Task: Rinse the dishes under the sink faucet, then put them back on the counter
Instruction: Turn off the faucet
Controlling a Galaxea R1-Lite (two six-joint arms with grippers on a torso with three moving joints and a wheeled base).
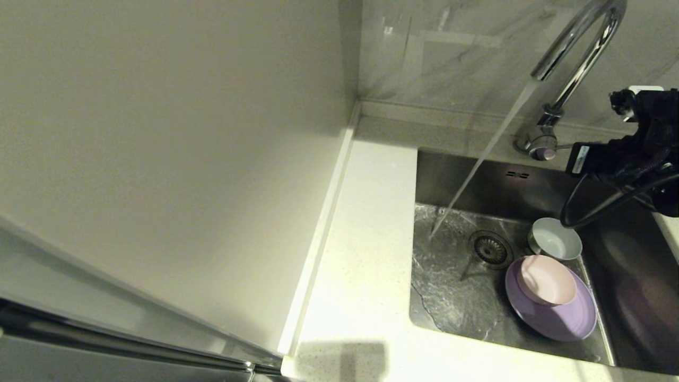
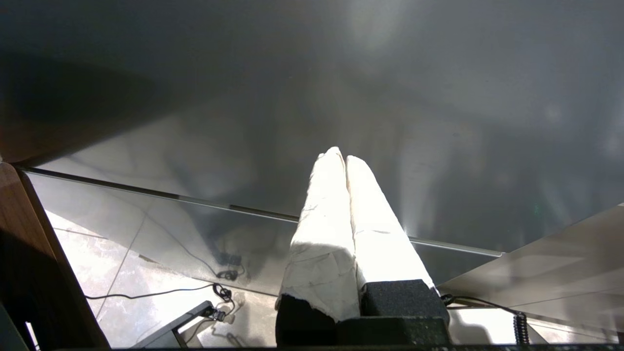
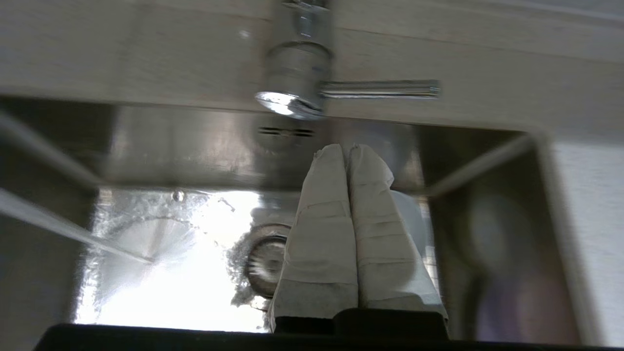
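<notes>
Water runs from the faucet into the sink; the right gripper, fingers together and empty, hovers by the lever, with plate and bowls awaiting rinsing.

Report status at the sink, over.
Right gripper shut, empty, over sink near faucet. Left gripper shut, parked away. Water running; plate and both bowls in basin. Nothing blocking.

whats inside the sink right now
In the sink: running water, the drain strainer, a pale bowl and a pink bowl sitting on the lavender plate. The right arm hides the far right corner.
</notes>
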